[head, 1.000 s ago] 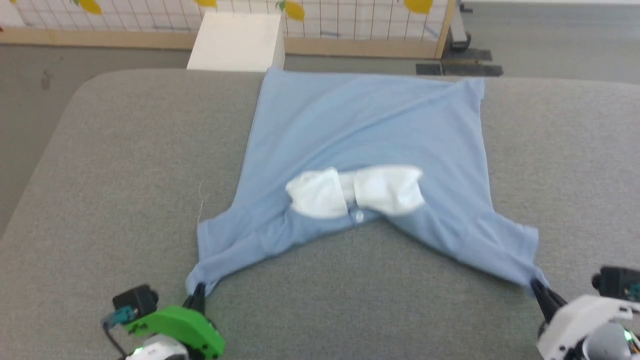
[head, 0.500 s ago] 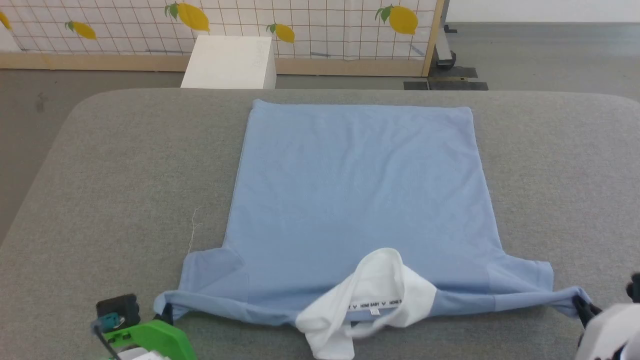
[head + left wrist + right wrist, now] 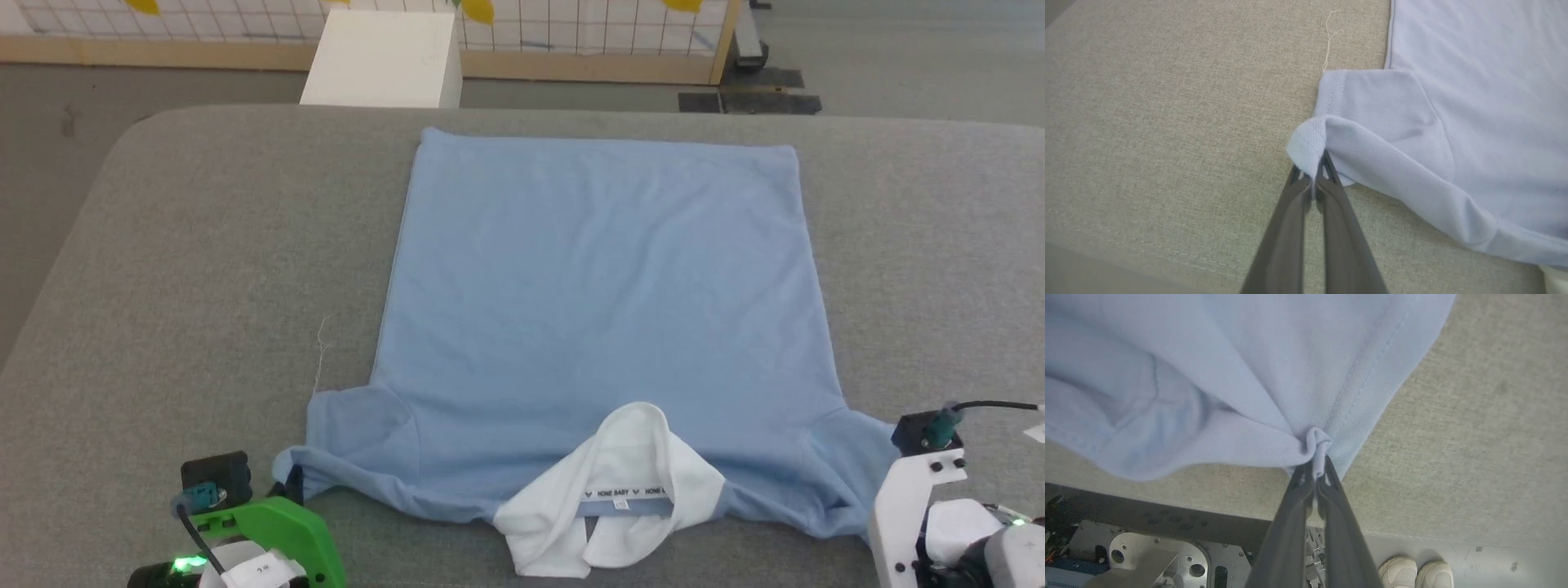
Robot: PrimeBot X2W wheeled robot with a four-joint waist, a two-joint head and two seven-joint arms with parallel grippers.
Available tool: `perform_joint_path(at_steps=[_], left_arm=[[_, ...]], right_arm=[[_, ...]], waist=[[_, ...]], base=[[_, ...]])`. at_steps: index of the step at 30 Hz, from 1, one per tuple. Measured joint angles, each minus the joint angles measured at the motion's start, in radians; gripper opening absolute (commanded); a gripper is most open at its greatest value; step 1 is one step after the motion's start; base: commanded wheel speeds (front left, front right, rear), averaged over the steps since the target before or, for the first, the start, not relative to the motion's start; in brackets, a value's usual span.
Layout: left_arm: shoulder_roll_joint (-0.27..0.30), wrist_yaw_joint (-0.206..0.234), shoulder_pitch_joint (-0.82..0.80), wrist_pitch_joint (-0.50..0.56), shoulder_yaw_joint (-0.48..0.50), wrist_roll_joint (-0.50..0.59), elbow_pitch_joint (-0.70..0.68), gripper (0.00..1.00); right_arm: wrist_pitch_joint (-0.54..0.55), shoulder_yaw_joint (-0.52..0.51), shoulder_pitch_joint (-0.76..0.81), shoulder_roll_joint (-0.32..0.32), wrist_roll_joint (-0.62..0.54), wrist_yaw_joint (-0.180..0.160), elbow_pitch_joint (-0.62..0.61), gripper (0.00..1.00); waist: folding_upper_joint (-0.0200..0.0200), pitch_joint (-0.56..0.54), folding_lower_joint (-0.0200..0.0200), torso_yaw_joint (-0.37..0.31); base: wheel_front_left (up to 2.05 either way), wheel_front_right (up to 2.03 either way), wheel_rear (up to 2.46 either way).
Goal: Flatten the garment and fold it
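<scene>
Slackened garment (image 3: 604, 310), lying lengthwise, collar (image 3: 624, 482) toward robot

**Head view.** The print on the collar label (image 3: 624, 493) is too small to read. The top edge cuts off the gridded panel (image 3: 384, 57) beyond the far side of the table (image 3: 204, 245).

**Wrist views.** Each sleeve tip of the garment (image 3: 604, 286) is buried between the closed fingers of the left pincer (image 3: 1312, 173) or the right pincer (image 3: 1316, 473), and the frame edges crop the cloth. The bottom edge crops the pale shoes (image 3: 1417, 575).
</scene>
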Motion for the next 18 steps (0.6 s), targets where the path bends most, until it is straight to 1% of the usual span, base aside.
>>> perform_joint_path(at_steps=[3,5,6,8,11,12,15,18], left_arm=[[-0.005,-0.004,-0.007,-0.006,0.0,-0.001,0.002,0.0],[-0.008,-0.008,-0.007,-0.012,0.0,-0.007,0.004,0.0],[-0.009,-0.008,-0.007,-0.013,0.0,-0.008,0.007,0.0],[-0.011,-0.007,-0.006,-0.017,0.0,-0.008,0.009,0.0],[-0.012,-0.008,-0.005,-0.026,0.004,-0.017,0.008,0.0],[-0.012,-0.008,-0.004,-0.026,0.003,-0.017,0.008,0.0],[-0.011,-0.007,-0.004,-0.037,0.006,-0.017,0.004,0.0],[-0.01,-0.008,-0.003,-0.051,0.004,-0.017,-0.007,0.0]], right_arm=[[0.036,0.021,-0.022,-0.02,0.016,0.0,0.009,0.0],[0.048,0.016,-0.024,-0.025,0.042,0.0,0.007,0.31],[0.048,0.007,-0.023,-0.025,0.063,0.0,0.003,1.0],[0.043,-0.015,-0.023,-0.024,0.102,0.0,-0.016,1.0],[-0.012,-0.039,-0.023,-0.025,0.157,0.0,-0.101,1.0],[-0.039,-0.054,-0.024,-0.025,0.179,0.0,-0.131,1.0],[-0.139,-0.111,-0.037,-0.023,0.194,0.0,-0.213,1.0],[-0.259,-0.181,-0.077,0.003,0.194,0.0,-0.258,1.0]], waist=[[0.0,0.012,0.0,0.009],[0.0,0.014,0.0,0.013],[0.0,0.013,0.0001,0.013],[0.0,0.008,0.0001,0.012],[0.0,-0.004,0.0001,0.003],[0.0,-0.007,0.0001,-0.001],[0.0,-0.012,0.0001,-0.015],[0.0,-0.014,0.0001,-0.027]], base=[[0.0,0.0,0.0],[0.0,0.0,0.0],[0.0,0.0,0.0],[0.0,0.0,0.0],[0.0,0.0,0.0],[0.0,0.0,0.0],[0.0,0.0,0.0],[0.0,0.0,0.0]])
